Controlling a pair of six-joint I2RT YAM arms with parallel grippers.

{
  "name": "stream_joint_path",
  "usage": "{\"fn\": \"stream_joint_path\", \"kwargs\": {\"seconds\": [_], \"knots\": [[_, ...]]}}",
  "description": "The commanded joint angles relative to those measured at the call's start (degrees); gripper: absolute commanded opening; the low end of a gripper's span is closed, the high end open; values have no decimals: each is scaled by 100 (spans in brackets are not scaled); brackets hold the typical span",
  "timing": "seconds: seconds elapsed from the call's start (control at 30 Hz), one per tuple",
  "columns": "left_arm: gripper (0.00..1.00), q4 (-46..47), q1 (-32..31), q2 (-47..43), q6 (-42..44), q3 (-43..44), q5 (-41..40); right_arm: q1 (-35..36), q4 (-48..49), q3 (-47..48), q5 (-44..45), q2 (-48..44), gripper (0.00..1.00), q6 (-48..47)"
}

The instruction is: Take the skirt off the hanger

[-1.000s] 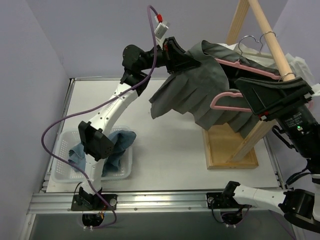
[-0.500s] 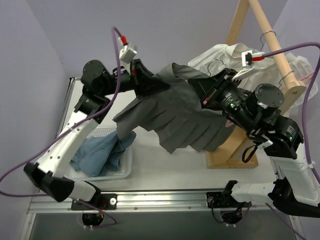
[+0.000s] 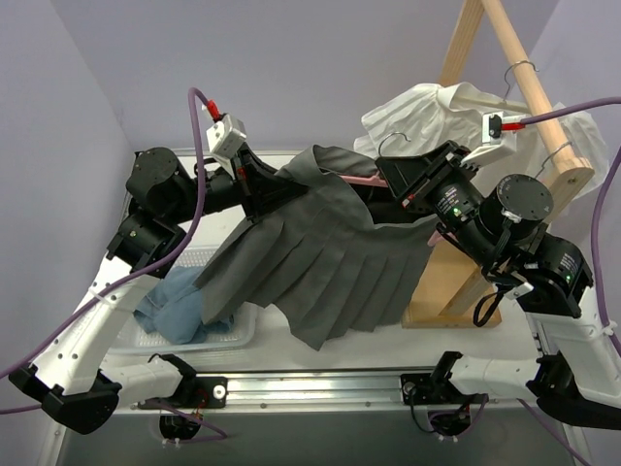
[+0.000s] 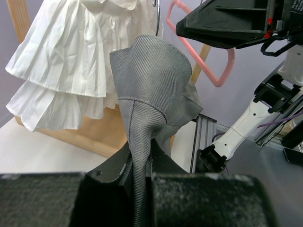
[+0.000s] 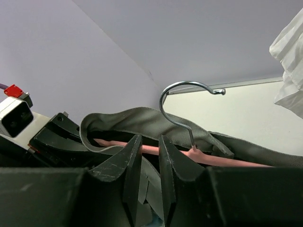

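Observation:
The grey pleated skirt (image 3: pixel 320 252) hangs spread between my two grippers, still draped over the pink hanger (image 3: pixel 361 180). My left gripper (image 3: pixel 260 183) is shut on the skirt's waistband; the left wrist view shows the grey cloth (image 4: pixel 147 80) pinched between its jaws (image 4: pixel 140 163). My right gripper (image 3: pixel 386 177) is shut on the hanger's pink bar (image 5: pixel 215 158), held clear of the rail. In the right wrist view the bar passes between my fingers (image 5: pixel 149 151), with the metal hook (image 5: pixel 182 97) above and the waistband (image 5: pixel 142 120) looped over it.
The wooden rack (image 3: pixel 514 58) stands at the right with a white dress (image 3: pixel 427 112) hanging on it. A clear basket (image 3: pixel 228 335) with blue cloth (image 3: pixel 179 301) sits at front left, partly under the skirt's hem.
Both grippers have carried the skirt and pink hanger off the rack, left and down. The skirt now hangs lower, over the table and the basket's edge.

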Motion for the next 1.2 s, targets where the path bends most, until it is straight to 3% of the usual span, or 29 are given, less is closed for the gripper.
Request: {"fn": "stream_joint_path", "kwargs": {"seconds": [0.0, 0.23, 1.17], "knots": [[2, 122, -83, -196, 200, 129, -452, -4, 212, 48, 81, 36, 18, 33], [2, 192, -109, -161, 191, 216, -453, -4, 89, -48, 99, 45, 31, 42], [2, 78, -109, -231, 191, 471, -356, -4, -96, -365, 371, 45, 33, -63]]}}
